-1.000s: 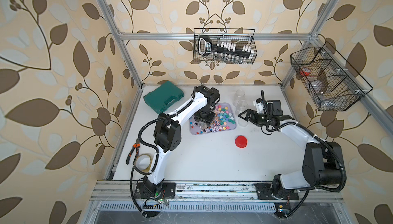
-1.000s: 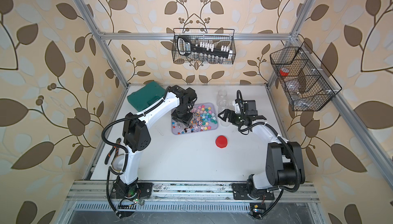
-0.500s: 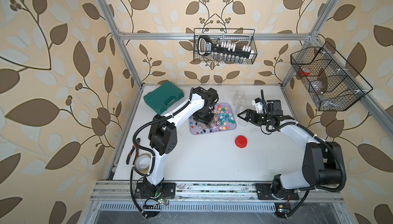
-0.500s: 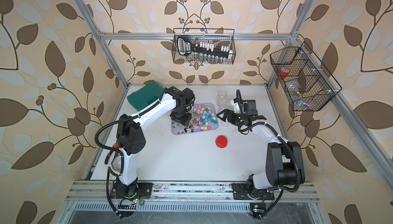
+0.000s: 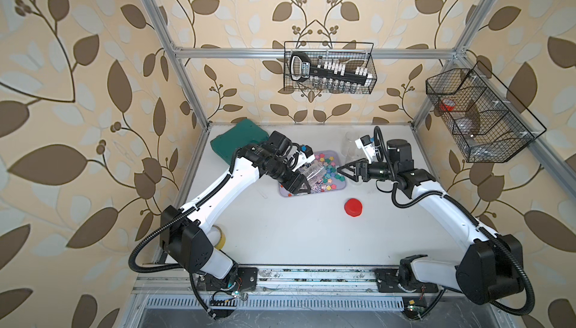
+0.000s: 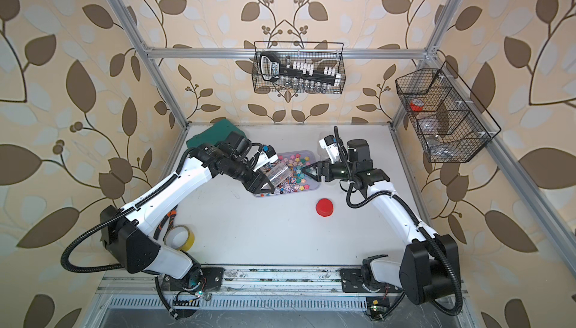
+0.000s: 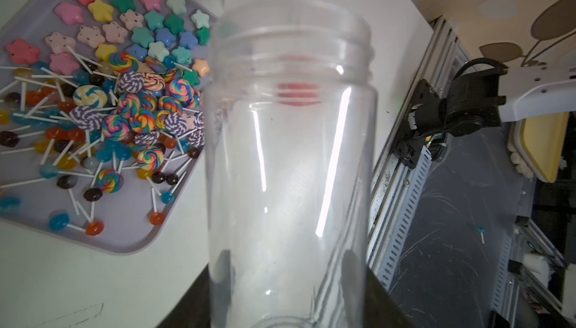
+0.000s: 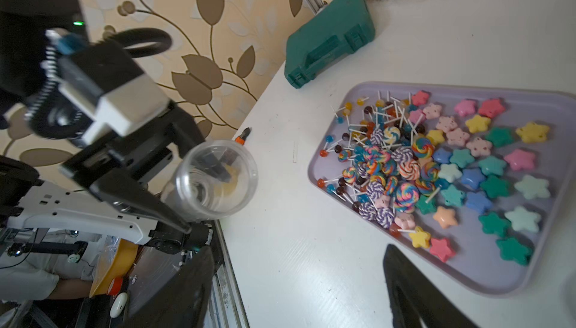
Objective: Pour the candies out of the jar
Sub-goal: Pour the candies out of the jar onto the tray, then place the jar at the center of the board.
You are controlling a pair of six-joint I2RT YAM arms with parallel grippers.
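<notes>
Left claw (image 6: 265, 186) clamped on empty clear plastic jar (image 7: 290, 155); right claw (image 5: 343, 170) apart near lilac tray (image 8: 486, 267), so careless bump could scatter multicoloured candies (image 8: 405, 167).

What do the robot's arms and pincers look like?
The left arm and right arm are alike: white shells between bulky black joints, with ribbed black cable hoses looping alongside. The left gripper and right gripper are black, with pointed triangular fingers, and a small white camera box at each wrist.

Overhead pair; wrists close, tilted.
</notes>
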